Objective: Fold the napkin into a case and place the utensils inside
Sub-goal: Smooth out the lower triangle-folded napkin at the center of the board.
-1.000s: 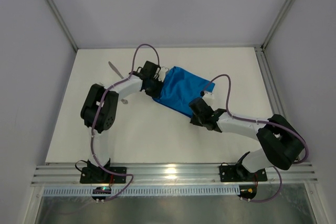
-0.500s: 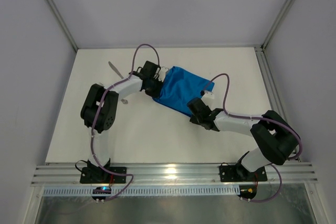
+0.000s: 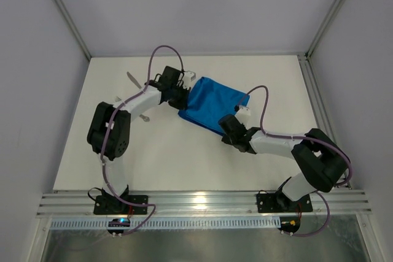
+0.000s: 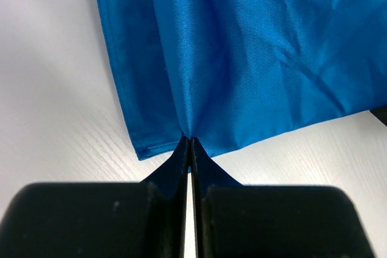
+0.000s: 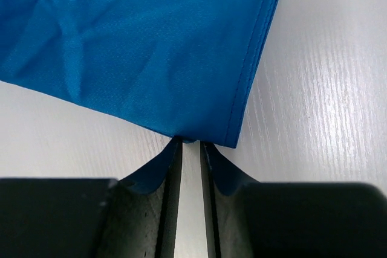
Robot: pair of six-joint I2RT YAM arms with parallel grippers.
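The napkin (image 3: pixel 212 105) lies partly folded in the middle of the tabletop (image 3: pixel 184 157). The left claw (image 4: pixel 191 140) has just clamped on its edge. The right claw (image 5: pixel 191 142) stands slightly apart at the other end of the same hem, and whether it grips cannot be told. The next fold can probably begin.

This looks like a robotics lab test cell, not a lived-in room: a plain white bench (image 3: pixel 184 164) is boxed in by bare pale walls (image 3: pixel 196 10) and slim metal frame posts (image 3: pixel 61 13). Along the near edge runs an aluminium rail (image 3: pixel 202 200). Bolted to it are a left arm (image 3: pixel 110 130) and a right arm (image 3: pixel 307 157), both trailing purple cables (image 3: pixel 161 50).
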